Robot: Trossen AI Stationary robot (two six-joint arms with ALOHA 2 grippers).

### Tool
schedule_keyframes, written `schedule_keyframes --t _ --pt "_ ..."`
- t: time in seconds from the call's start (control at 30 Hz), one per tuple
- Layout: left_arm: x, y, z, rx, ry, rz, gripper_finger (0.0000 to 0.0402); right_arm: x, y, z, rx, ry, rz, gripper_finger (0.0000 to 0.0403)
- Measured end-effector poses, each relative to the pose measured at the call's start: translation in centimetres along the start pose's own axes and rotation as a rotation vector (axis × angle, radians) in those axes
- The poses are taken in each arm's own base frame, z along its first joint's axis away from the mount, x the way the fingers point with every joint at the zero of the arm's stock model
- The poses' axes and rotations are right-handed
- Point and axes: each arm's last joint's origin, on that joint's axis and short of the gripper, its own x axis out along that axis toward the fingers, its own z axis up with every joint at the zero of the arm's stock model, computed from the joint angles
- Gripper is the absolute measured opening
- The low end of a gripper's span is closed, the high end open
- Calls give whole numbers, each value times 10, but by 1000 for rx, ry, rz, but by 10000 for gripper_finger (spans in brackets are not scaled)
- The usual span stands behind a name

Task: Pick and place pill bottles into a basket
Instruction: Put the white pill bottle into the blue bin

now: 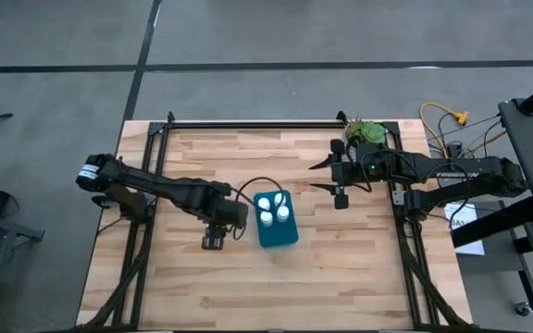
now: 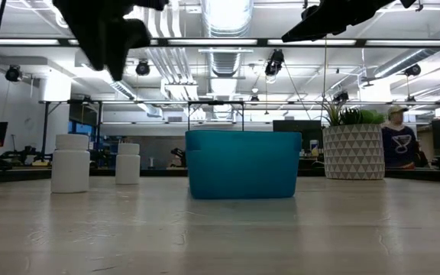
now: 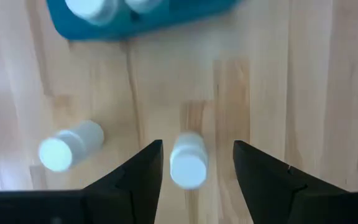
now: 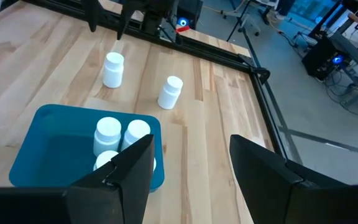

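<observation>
My left claw hangs over the desk with its fingers partly open, gripping nothing. A bottle stands upright right below, framed in the gap between them (I see its cap from above). A second bottle stands just beside it, also outside the basket. From the low view both stand on the wood, off to one side of the basket and apart from it.

The basket sits near the middle of the desk, just beside my left claw, with four bottles upright inside, packed close together.

My right claw waits well off toward the far right part of the desk, fingers parted and empty, near a potted plant at the back edge.
</observation>
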Motion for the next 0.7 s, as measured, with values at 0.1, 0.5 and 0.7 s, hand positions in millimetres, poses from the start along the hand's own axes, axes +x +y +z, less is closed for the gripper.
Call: schedule_keyframes --t 0.1,0.5,0.7 --pt "9 -2 -7 22 59 -5 196 0 0 0 3 0 0 203" --pt "32 -2 -23 45 176 10 282 0 0 0 3 -1 0 203" --pt "47 -2 -30 51 200 9 283 0 0 0 3 -1 0 203"
